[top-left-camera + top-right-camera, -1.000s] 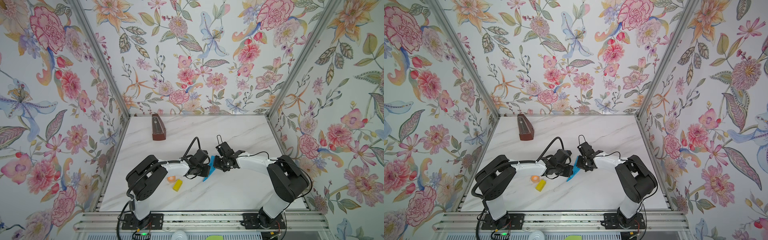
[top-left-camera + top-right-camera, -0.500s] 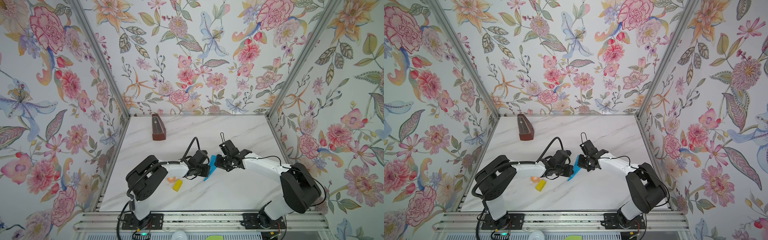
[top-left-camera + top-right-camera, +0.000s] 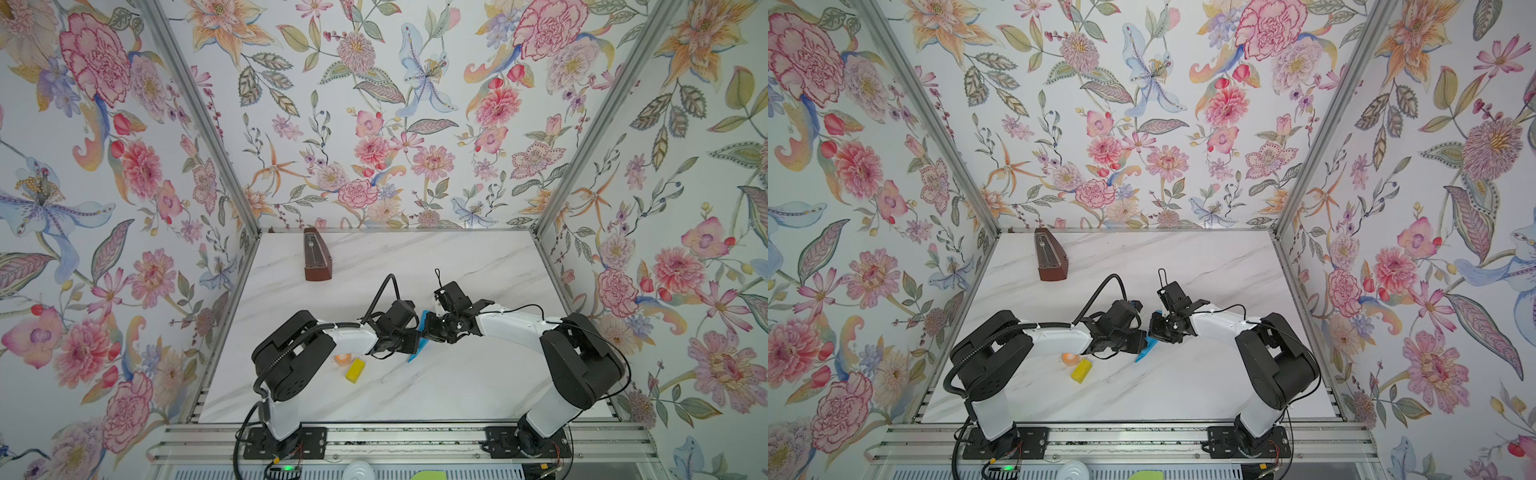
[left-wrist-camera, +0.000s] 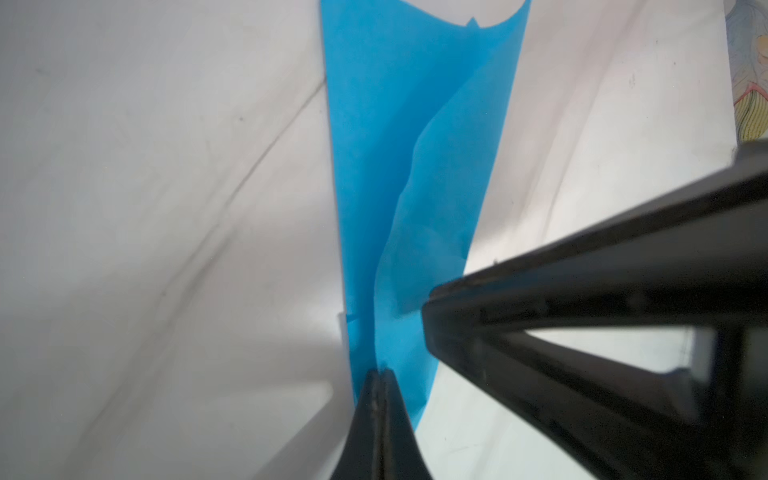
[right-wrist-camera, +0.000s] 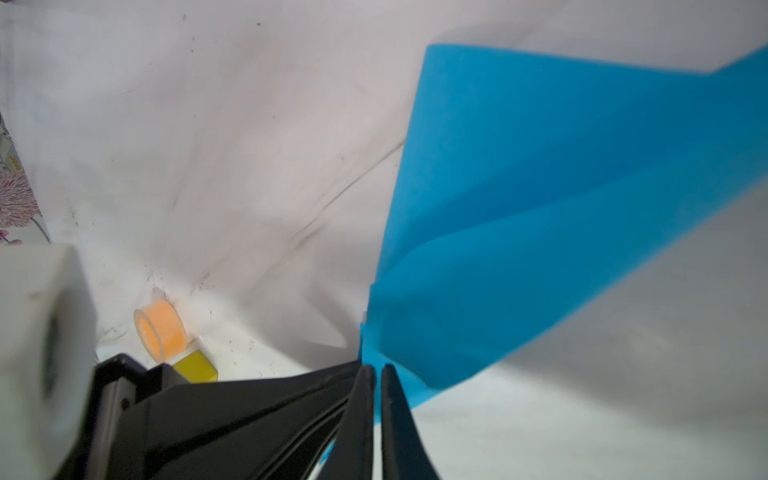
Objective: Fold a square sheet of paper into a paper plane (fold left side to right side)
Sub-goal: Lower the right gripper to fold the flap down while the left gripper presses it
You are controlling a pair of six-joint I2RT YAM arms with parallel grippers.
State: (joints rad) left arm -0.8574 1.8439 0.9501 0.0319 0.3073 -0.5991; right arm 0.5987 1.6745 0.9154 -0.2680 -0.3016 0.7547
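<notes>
While left gripper (image 4: 379, 372) clamps the paper and right gripper (image 5: 377, 368) presses on it, close together over the table (image 3: 457, 386), uneven pull risks a tear; loose flaps bow, so the crease may land off-line.

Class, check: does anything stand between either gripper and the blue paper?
Nothing visible does: the left gripper is shut on the square sheet of paper and the right gripper presses on it. The yellow block lies aside.

Right tabletop (image 3: 478, 374) bare; leftward yellow block (image 3: 355, 370), orange roll (image 3: 343, 359), metronome (image 3: 316, 259).
</notes>
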